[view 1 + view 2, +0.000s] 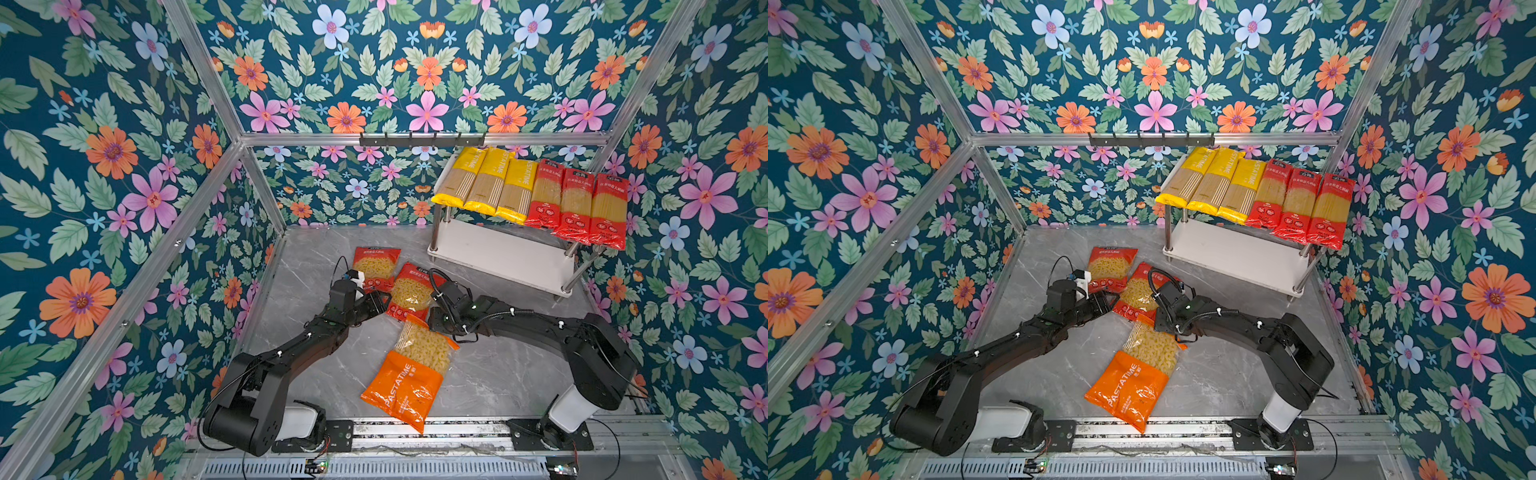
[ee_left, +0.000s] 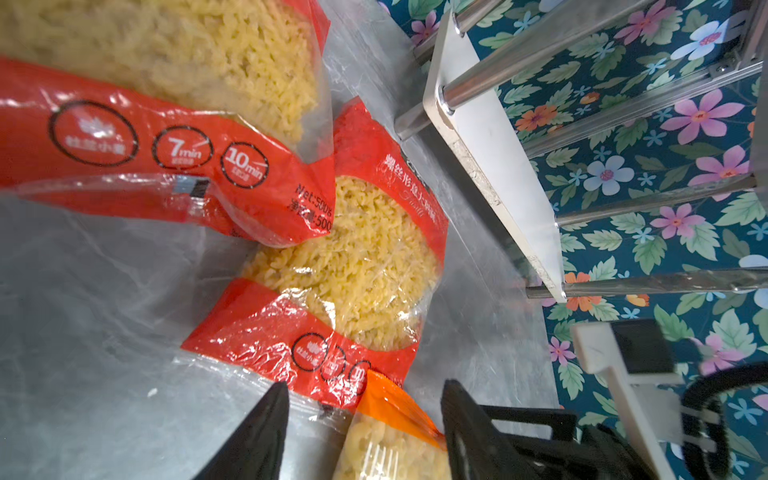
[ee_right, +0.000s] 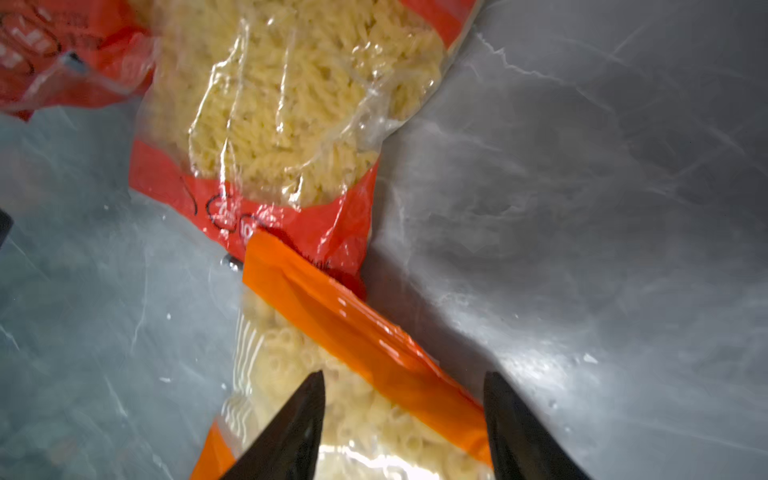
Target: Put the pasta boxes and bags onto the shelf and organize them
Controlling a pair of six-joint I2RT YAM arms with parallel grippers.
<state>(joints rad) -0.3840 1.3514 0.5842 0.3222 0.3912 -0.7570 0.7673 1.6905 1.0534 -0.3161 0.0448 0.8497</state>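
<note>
Lying flat, orange macaroni bag (image 1: 409,374), clear window, crinkled plastic

Glossy crinkled plastic macaroni bag (image 2: 353,257), smooth marbled tabletop (image 2: 104,332), polished chrome post (image 2: 498,68), matt white shelf board (image 2: 498,166)

Black metal hook rail (image 1: 422,140) on silver aluminium frame bar (image 1: 299,139); blue floral wallpaper (image 1: 104,166) all round; grey marbled tabletop (image 1: 498,374) below

Right hand (image 3: 404,374): only fingertips in frame, wrist view blurred, red macaroni bag (image 3: 266,124) print unreadable. Orange bag (image 3: 361,332) covers its corner, cut off at edge. Shelf (image 1: 505,253) top board hidden under spaghetti packs (image 1: 511,187).
</note>
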